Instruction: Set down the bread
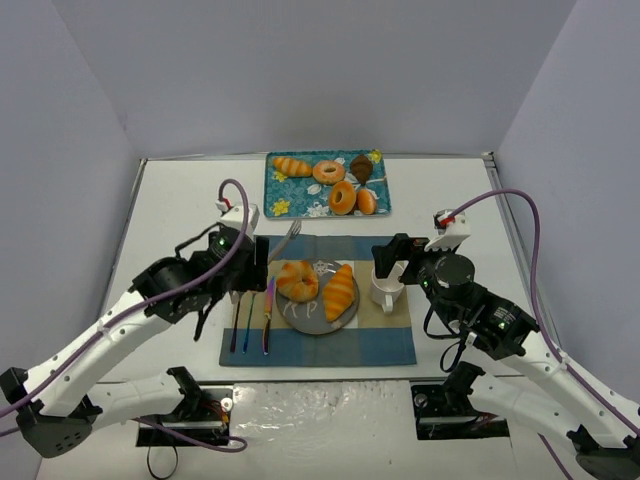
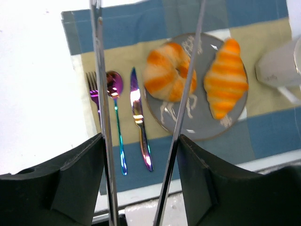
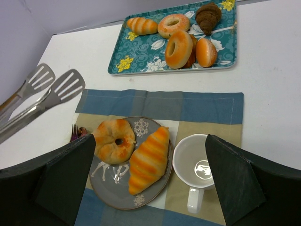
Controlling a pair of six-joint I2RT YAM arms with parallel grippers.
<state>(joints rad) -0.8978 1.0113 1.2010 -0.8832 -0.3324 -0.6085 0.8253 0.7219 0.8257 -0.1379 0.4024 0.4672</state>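
Note:
A grey plate (image 1: 305,318) on the placemat holds a round ring-shaped bread (image 1: 297,280) and a striped croissant (image 1: 340,291) side by side. Both also show in the right wrist view, the round bread (image 3: 114,140) left of the croissant (image 3: 148,159). My left gripper (image 1: 255,262) is shut on metal tongs (image 1: 287,238), whose arms (image 2: 183,99) stand apart and hold nothing, above the plate's left side (image 2: 197,125). My right gripper (image 1: 392,260) is open and empty, above the white mug (image 1: 385,292).
A blue floral tray (image 1: 275,185) at the back carries several more breads. A fork, spoon and knife (image 1: 250,320) lie left of the plate on the blue-and-tan placemat (image 1: 380,345). The mug (image 3: 197,162) stands right of the plate.

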